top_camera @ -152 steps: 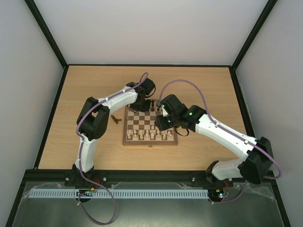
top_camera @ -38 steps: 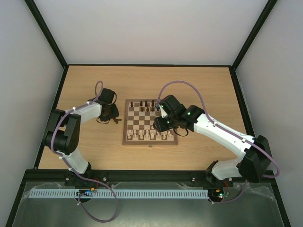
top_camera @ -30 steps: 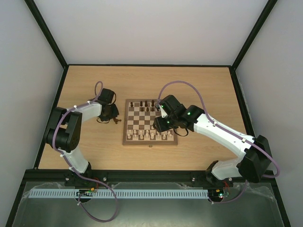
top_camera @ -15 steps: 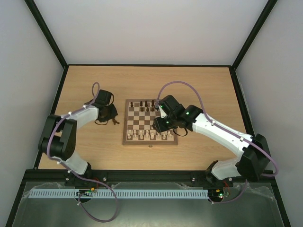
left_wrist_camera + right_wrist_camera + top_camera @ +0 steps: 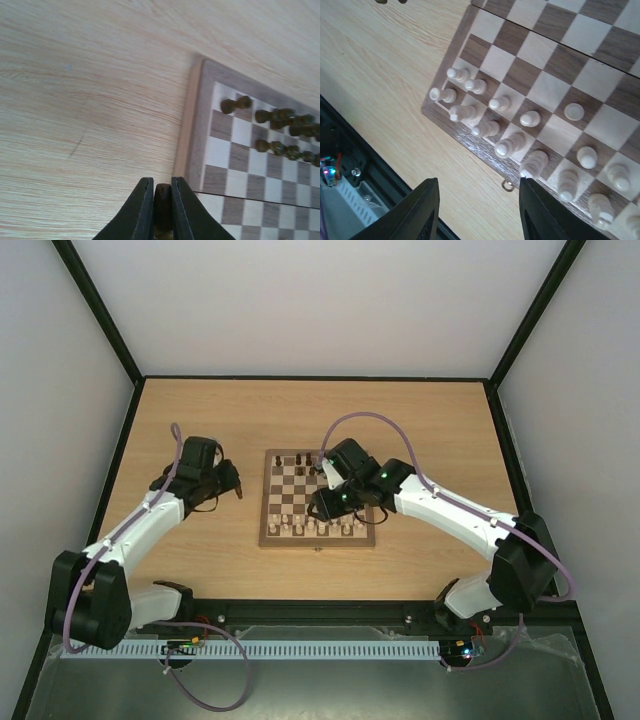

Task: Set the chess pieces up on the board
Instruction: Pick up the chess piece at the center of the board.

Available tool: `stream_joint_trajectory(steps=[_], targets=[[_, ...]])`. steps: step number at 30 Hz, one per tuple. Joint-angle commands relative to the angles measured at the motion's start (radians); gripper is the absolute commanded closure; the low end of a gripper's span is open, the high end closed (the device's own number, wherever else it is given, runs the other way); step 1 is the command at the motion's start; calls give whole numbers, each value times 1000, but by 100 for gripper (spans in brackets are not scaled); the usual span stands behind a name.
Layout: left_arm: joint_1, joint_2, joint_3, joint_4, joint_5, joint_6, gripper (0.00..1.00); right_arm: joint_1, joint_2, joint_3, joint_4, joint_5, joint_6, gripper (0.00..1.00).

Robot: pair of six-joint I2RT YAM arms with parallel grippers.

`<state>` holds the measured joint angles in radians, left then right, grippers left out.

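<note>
Left: the left gripper (image 5: 161,181) is clenched on one dark chess piece (image 5: 162,195), held over the table (image 5: 75,100) near the left edge of the board (image 5: 186,130). Its long axis appears to run along the fingers, head toward the tips (base hidden). So slight a pinch may let it pivot, or you may clip the dark chessmen (image 5: 280,120) already standing. Right: the right gripper (image 5: 480,210) hangs over the pale chessmen (image 5: 530,118), jaws apart and empty; mind the arms meeting.
</note>
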<state>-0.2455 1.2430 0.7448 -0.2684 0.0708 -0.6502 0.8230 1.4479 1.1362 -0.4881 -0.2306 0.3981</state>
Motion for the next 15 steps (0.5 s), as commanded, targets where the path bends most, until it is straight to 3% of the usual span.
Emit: stream_joint_trajectory(steps=[1,8,15], targets=[[5,-54,-9,-20,84,13,98,1,5,33,31,-82,26,55],[5,-108,39,10,263,6,97,2,-27,27,162,-282,93,55],[5,-139,78,79,406,-23,97,-19,-75,0,301,-388,179,55]])
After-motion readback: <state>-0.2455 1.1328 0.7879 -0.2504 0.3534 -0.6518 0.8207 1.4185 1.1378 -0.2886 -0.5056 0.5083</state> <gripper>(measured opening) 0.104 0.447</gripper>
